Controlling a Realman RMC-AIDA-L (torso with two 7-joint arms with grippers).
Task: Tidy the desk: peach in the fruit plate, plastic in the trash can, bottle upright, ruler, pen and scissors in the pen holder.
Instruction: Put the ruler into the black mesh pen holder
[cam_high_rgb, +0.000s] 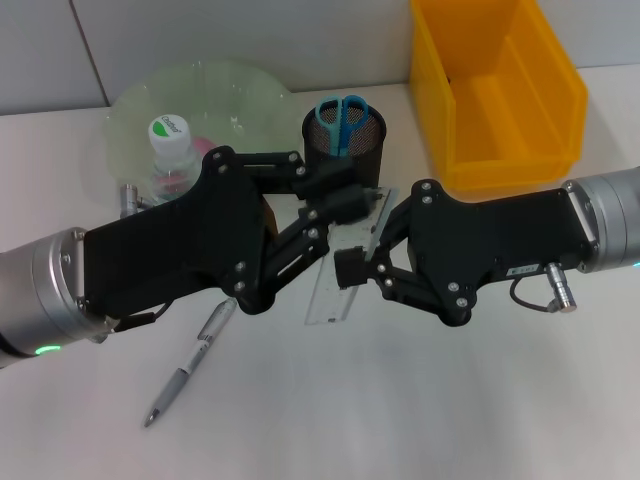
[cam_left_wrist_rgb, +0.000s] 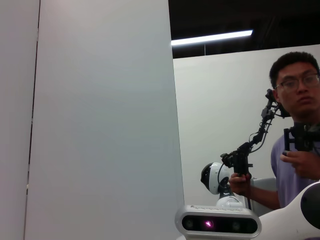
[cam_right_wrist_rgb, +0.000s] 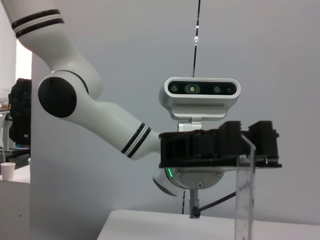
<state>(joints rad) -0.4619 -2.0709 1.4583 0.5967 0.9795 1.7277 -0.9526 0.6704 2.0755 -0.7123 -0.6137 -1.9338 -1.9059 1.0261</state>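
Note:
A clear ruler slants between my two grippers, in front of the black mesh pen holder, which holds blue scissors. My right gripper comes from the right and looks shut on the ruler's middle. My left gripper is nearly shut, with its fingers either side of the ruler's far end; the right wrist view shows the ruler rising to it. A silver pen lies at the front left. A bottle stands upright by the green plate. Peach and plastic are not clearly visible.
A yellow bin stands at the back right. The left wrist view shows a wall panel and a person beyond the table. The white table stretches in front of both arms.

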